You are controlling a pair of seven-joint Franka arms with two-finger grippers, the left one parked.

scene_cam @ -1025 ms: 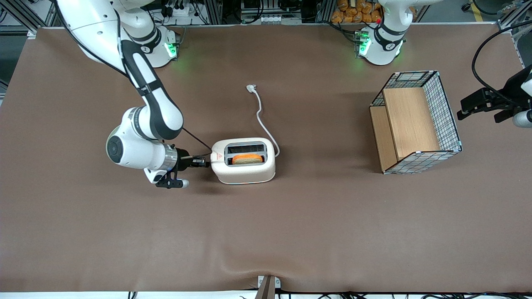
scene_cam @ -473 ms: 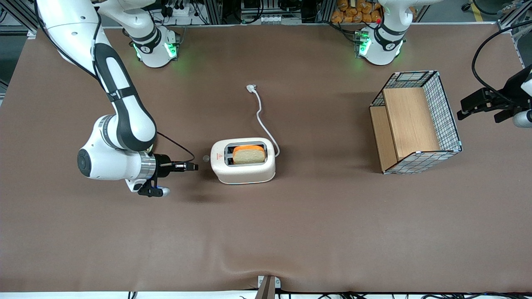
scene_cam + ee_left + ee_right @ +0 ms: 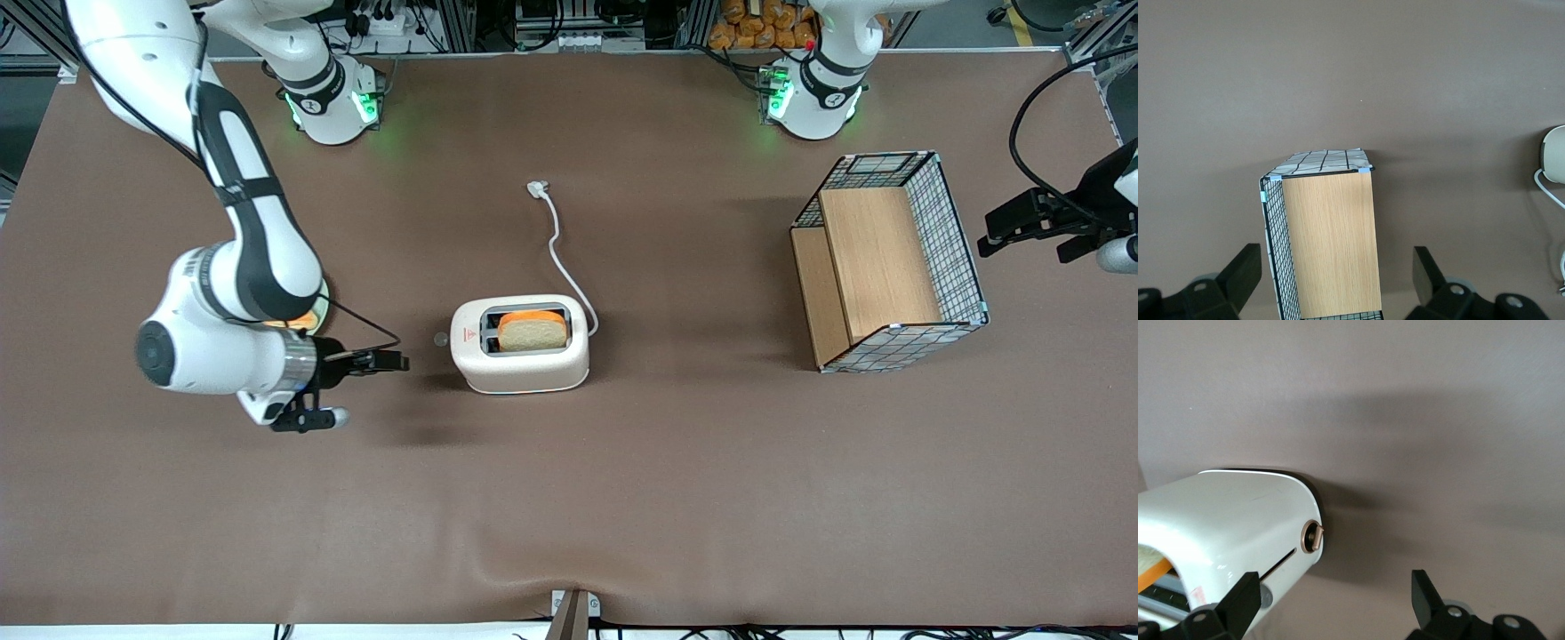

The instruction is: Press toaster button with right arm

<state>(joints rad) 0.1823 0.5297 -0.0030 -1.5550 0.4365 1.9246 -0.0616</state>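
The white toaster [image 3: 520,342] stands mid-table with a slice of bread [image 3: 532,331] sticking up out of a slot. The toaster button [image 3: 439,339], a small grey knob, sticks out of the short end by the red mark [image 3: 461,336]. My right arm's gripper [image 3: 397,361] hovers low, a short gap from that end, toward the working arm's end of the table, pointing mostly down. In the right wrist view the toaster [image 3: 1225,520] shows its short end with the grey button [image 3: 1265,597] and a copper-ringed dial [image 3: 1313,537]. The gripper [image 3: 1335,607] is open and empty.
The toaster's white cord [image 3: 558,253] runs away from the front camera to its plug [image 3: 537,188]. A wire-and-wood basket [image 3: 889,262] lies toward the parked arm's end; it also shows in the left wrist view [image 3: 1328,240].
My gripper has drawn back from the toaster's short end toward the working arm's end. The bread has popped up in its slot and the button now shows clear of the gripper.
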